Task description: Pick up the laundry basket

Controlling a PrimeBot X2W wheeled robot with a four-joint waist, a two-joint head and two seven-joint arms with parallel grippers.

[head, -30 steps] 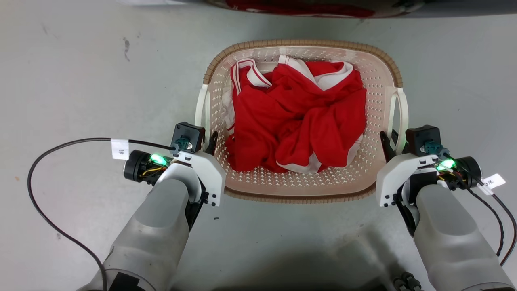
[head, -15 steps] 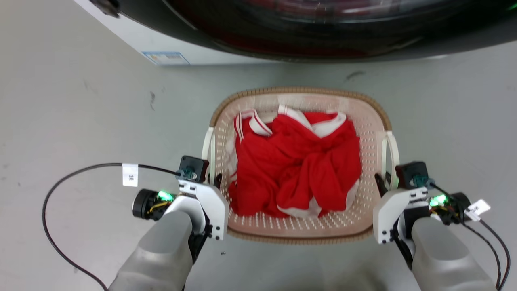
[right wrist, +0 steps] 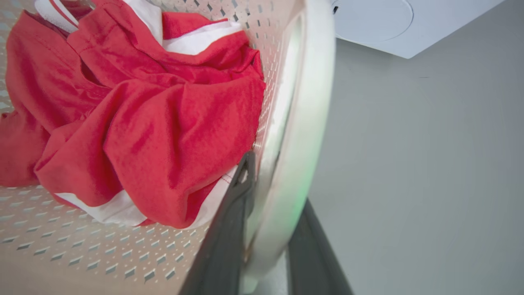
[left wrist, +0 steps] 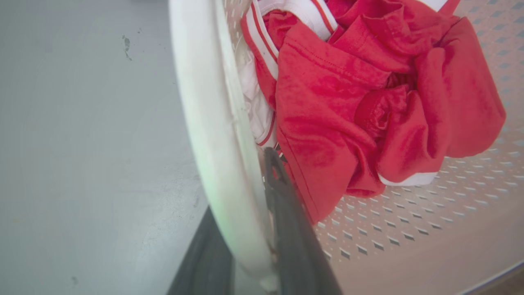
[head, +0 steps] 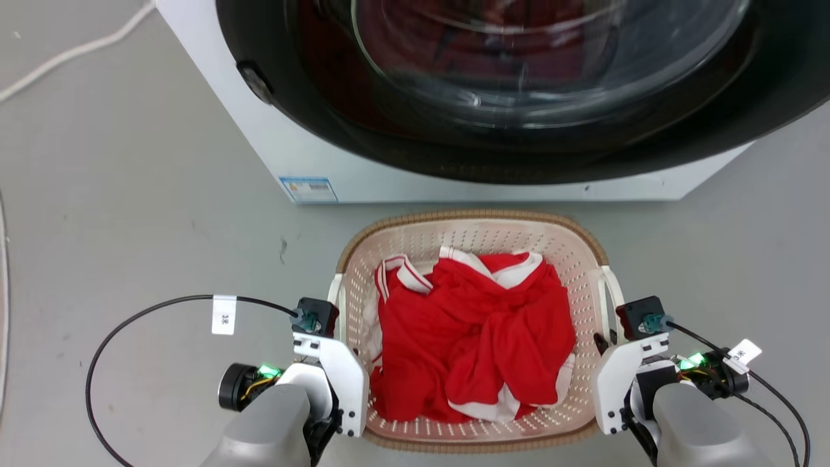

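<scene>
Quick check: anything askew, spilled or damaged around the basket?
Nothing stands out. The cream-white perforated plastic laundry basket looks level and intact, the crumpled red-and-white garment lies wholly inside it, and the left gripper and right gripper each straddle a white side handle.

A cream-white perforated laundry basket with a brown woven-look rim is seen upright and level at 6 o'clock in the head view. A front-loading washing machine is near its 12 o'clock side. White handles flank it at 9 and 3 o'clock, and a crumpled red-and-white garment lies inside.
</scene>
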